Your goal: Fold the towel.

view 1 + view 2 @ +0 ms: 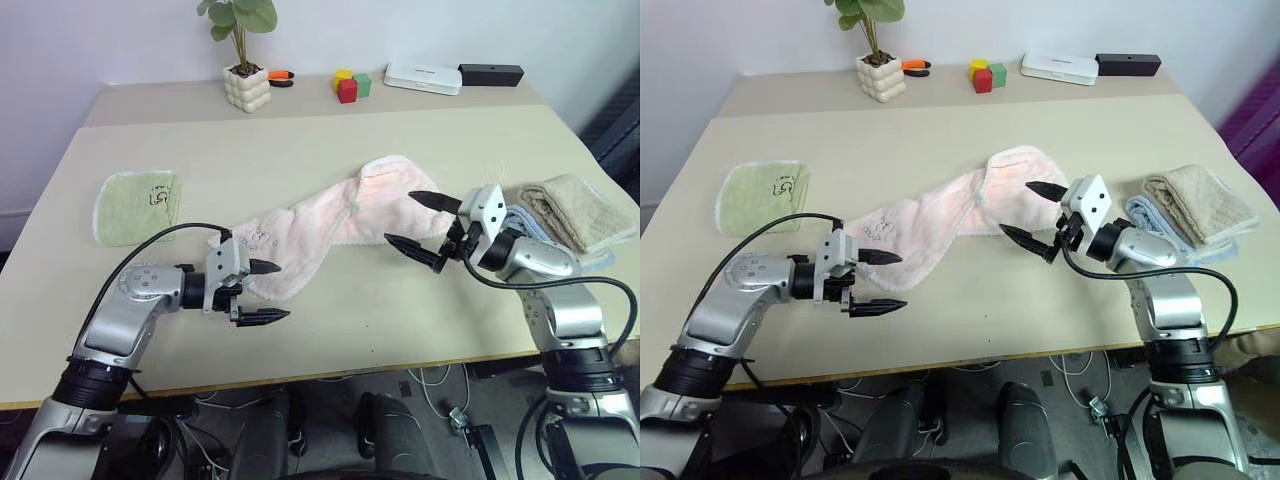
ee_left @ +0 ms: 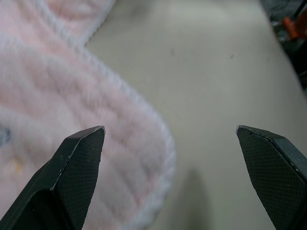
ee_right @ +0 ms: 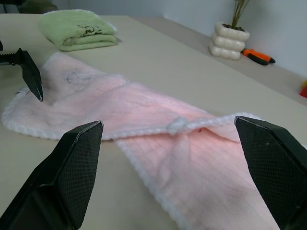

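The pale pink terry towel (image 1: 325, 232) lies crumpled in a long diagonal strip across the beige table (image 1: 300, 150). Left gripper (image 1: 263, 292) gapes wide at its near end; right gripper (image 1: 420, 222) spread wide by the far end, seemingly touching nothing.
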Robot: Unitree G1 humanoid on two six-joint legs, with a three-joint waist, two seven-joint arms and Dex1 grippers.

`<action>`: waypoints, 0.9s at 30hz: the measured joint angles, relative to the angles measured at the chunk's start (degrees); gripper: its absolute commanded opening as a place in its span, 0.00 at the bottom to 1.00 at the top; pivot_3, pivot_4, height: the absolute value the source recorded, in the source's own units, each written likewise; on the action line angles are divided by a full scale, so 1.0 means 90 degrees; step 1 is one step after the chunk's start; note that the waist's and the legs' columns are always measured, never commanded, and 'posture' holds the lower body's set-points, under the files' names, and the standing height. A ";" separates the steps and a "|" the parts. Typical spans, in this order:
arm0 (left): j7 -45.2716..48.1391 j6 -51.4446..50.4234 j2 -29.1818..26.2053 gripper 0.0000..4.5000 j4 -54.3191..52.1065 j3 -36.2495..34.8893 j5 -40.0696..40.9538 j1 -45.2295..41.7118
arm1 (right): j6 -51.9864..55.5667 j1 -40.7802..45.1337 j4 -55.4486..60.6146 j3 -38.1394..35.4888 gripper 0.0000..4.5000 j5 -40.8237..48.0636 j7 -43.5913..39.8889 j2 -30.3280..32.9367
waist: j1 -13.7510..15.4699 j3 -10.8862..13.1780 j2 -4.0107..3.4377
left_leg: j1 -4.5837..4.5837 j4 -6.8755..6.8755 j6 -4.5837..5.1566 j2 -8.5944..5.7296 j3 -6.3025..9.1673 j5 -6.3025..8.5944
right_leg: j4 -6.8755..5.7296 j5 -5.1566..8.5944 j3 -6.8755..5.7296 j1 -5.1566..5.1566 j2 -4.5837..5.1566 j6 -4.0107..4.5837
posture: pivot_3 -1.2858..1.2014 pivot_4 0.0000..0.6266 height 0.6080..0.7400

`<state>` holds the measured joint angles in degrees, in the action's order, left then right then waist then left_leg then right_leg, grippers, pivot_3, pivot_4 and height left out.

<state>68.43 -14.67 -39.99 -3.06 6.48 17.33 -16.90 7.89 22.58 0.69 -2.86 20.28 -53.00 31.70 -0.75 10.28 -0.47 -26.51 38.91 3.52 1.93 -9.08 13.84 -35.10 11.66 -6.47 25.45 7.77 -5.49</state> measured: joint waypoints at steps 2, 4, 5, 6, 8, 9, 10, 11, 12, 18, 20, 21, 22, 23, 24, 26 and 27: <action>-0.0071 0.0061 -0.0030 1.00 0.0011 0.0001 -0.0128 0.0082 | -0.0046 0.0048 -0.0002 0.0116 0.99 -0.0024 0.0036 -0.0164 | 0.0002 0.0000 -0.0001 | -0.0001 -0.0004 -0.0001 0.0001 0.0000 0.0000 | 0.0000 0.0000 0.0000 0.0002 0.0000 0.0000 | 0.52 0.24 1.00; -0.0326 0.0075 -0.0018 1.00 0.0078 0.0044 -0.0382 0.0106 | -0.0067 0.0098 -0.0002 0.0234 0.99 -0.0034 0.0034 -0.0243 | 0.0019 0.0000 -0.0001 | -0.0001 -0.0005 -0.0002 0.0000 0.0001 -0.0001 | 0.0000 0.0000 -0.0001 0.0006 0.0000 0.0000 | 0.52 0.24 1.00; -0.0456 0.0078 0.0025 1.00 0.0110 0.0090 -0.0493 0.0105 | -0.0085 0.0112 -0.0002 0.0238 0.99 -0.0026 0.0027 -0.0272 | 0.0027 0.0000 -0.0001 | -0.0002 -0.0005 -0.0003 -0.0001 0.0000 -0.0001 | 0.0001 0.0000 -0.0001 0.0005 0.0002 0.0000 | 0.52 0.24 1.00; -0.0547 0.0128 0.0105 1.00 0.0133 0.0121 -0.0545 0.0105 | -0.0090 0.0117 -0.0003 0.0238 0.99 -0.0022 0.0023 -0.0279 | 0.0031 0.0000 -0.0001 | -0.0001 -0.0004 -0.0003 -0.0003 0.0000 -0.0001 | 0.0001 0.0000 0.0000 0.0004 0.0004 0.0000 | 0.52 0.24 1.00; -0.0681 0.0226 0.0233 0.95 0.0229 0.0175 -0.0630 0.0080 | -0.0101 0.0137 -0.0004 0.0240 1.00 -0.0021 0.0031 -0.0327 | 0.0021 -0.0002 0.0000 | 0.0002 -0.0004 -0.0002 -0.0003 0.0000 -0.0001 | 0.0001 -0.0001 0.0000 0.0002 0.0004 0.0001 | 0.52 0.24 1.00; -0.0760 0.0227 0.0324 0.88 0.0241 0.0220 -0.0684 0.0056 | -0.0110 0.0137 -0.0009 0.0238 1.00 -0.0020 0.0006 -0.0320 | 0.0028 -0.0005 -0.0006 | 0.0003 -0.0004 -0.0002 -0.0004 0.0000 -0.0001 | 0.0001 -0.0001 0.0000 0.0001 0.0005 0.0001 | 0.52 0.24 1.00; -0.0849 0.0217 0.0463 0.81 0.0247 0.0288 -0.0747 0.0040 | -0.0126 0.0140 -0.0022 0.0234 1.00 -0.0018 -0.0032 -0.0308 | 0.0039 -0.0007 -0.0009 | 0.0006 -0.0004 0.0000 -0.0005 0.0000 0.0000 | 0.0001 -0.0001 0.0000 -0.0003 0.0007 0.0001 | 0.52 0.24 1.00; -0.0948 0.0211 0.0593 0.70 0.0250 0.0352 -0.0779 0.0026 | -0.0146 0.0140 -0.0044 0.0225 1.00 -0.0004 -0.0061 -0.0287 | 0.0053 -0.0008 -0.0009 | 0.0008 -0.0004 0.0003 -0.0006 0.0001 0.0002 | 0.0002 -0.0001 -0.0001 -0.0006 0.0007 0.0001 | 0.52 0.24 1.00; -0.1043 0.0244 0.0725 0.59 0.0266 0.0418 -0.0833 0.0004 | -0.0166 0.0143 -0.0066 0.0208 1.00 0.0008 -0.0077 -0.0272 | 0.0071 -0.0010 -0.0010 | 0.0010 -0.0003 0.0006 -0.0007 0.0000 0.0004 | 0.0001 -0.0001 -0.0001 -0.0007 0.0009 0.0001 | 0.52 0.24 1.00; -0.1119 0.0364 0.0819 0.01 0.0363 0.0566 -0.0900 -0.0112 | -0.0214 0.0183 -0.0072 0.0217 1.00 0.0009 -0.0002 -0.0349 | 0.0113 -0.0018 -0.0016 | 0.0013 -0.0004 0.0018 -0.0002 0.0001 0.0012 | 0.0000 -0.0001 0.0000 -0.0005 0.0005 0.0002 | 0.52 0.24 1.00; -0.1059 0.0420 0.0747 0.01 0.0384 0.0569 -0.0893 -0.0150 | -0.0245 0.0183 -0.0076 0.0220 1.00 0.0007 0.0023 -0.0360 | 0.0106 -0.0018 -0.0017 | 0.0012 -0.0007 0.0017 -0.0002 0.0000 0.0011 | 0.0001 -0.0001 0.0000 -0.0003 0.0004 0.0002 | 0.52 0.24 1.00; -0.1001 0.0414 0.0700 0.01 0.0379 0.0554 -0.0862 -0.0149 | -0.0296 0.0183 -0.0096 0.0219 1.00 0.0005 0.0038 -0.0366 | 0.0098 -0.0018 -0.0017 | 0.0012 -0.0007 0.0008 0.0000 0.0000 0.0005 | 0.0001 -0.0001 0.0000 -0.0003 0.0002 0.0002 | 0.52 0.24 1.00; -0.0938 0.0407 0.0636 0.01 0.0365 0.0518 -0.0790 -0.0134 | -0.0336 0.0186 -0.0115 0.0219 1.00 0.0004 0.0047 -0.0376 | 0.0087 -0.0017 -0.0017 | 0.0011 -0.0008 0.0004 0.0000 0.0000 0.0003 | 0.0001 -0.0001 0.0000 -0.0002 0.0001 0.0002 | 0.52 0.24 1.00; -0.0819 0.0343 0.0562 0.01 0.0327 0.0429 -0.0646 -0.0069 | -0.0375 0.0194 -0.0136 0.0221 1.00 0.0000 0.0054 -0.0404 | 0.0061 -0.0017 -0.0017 | 0.0010 -0.0010 0.0004 0.0001 0.0000 0.0003 | 0.0001 -0.0001 0.0000 -0.0002 0.0001 0.0002 | 0.52 0.24 1.00; -0.0667 0.0214 0.0451 0.01 0.0261 0.0320 -0.0439 0.0040 | -0.0420 0.0228 -0.0209 0.0227 1.00 -0.0013 0.0070 -0.0427 | 0.0014 -0.0017 -0.0017 | 0.0008 -0.0012 0.0003 0.0001 0.0000 0.0002 | 0.0001 -0.0001 0.0000 -0.0002 0.0001 0.0002 | 0.52 0.24 1.00; -0.0290 -0.0100 0.0210 0.01 -0.0048 -0.0003 0.0138 0.0384 | -0.0555 0.0340 -0.0465 0.0217 1.00 -0.0088 0.0122 -0.0457 | -0.0043 -0.0013 -0.0017 | 0.0001 -0.0018 -0.0005 0.0002 -0.0007 -0.0003 | 0.0000 -0.0001 0.0002 -0.0003 0.0001 0.0002 | 0.52 0.24 1.00; -0.0090 -0.0332 0.0045 0.01 -0.0293 -0.0192 0.0516 0.0574 | -0.0628 0.0421 -0.0642 0.0213 1.00 -0.0136 0.0154 -0.0476 | -0.0056 -0.0010 -0.0017 | -0.0001 -0.0020 -0.0013 0.0002 -0.0007 -0.0007 | -0.0002 -0.0001 0.0001 -0.0002 0.0000 0.0002 | 0.52 0.24 1.00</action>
<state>67.62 -17.66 -39.58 -5.70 4.75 21.97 -11.73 2.24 26.36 -5.09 -0.95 19.05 -51.62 27.41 -1.25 10.19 -0.61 -26.52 38.73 3.41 1.95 -9.14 13.77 -35.12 11.65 -6.46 25.43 7.77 -5.48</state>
